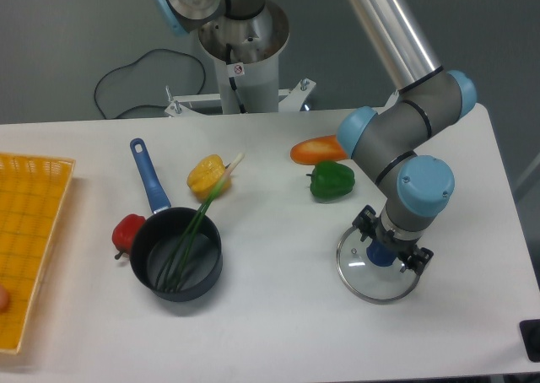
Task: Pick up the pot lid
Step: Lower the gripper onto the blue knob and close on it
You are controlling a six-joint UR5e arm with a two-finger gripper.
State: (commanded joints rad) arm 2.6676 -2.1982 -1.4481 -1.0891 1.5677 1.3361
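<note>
My gripper [392, 244] is over the right part of the table, pointing down, its two fingers spread apart. Below and between them is the dark blue knob [382, 254] of the clear glass pot lid [377, 283], which lies flat with a round metal rim. The fingertips cover the back and right parts of the lid. No contact between fingers and knob can be made out.
Behind the lid are a green pepper [332, 180] and an orange carrot-like item [321, 150]. On the left stand a blue-handled black pot [176, 254] with green stalks, a red item [127, 233], a yellow pepper [205, 176] and an orange crate [32, 248].
</note>
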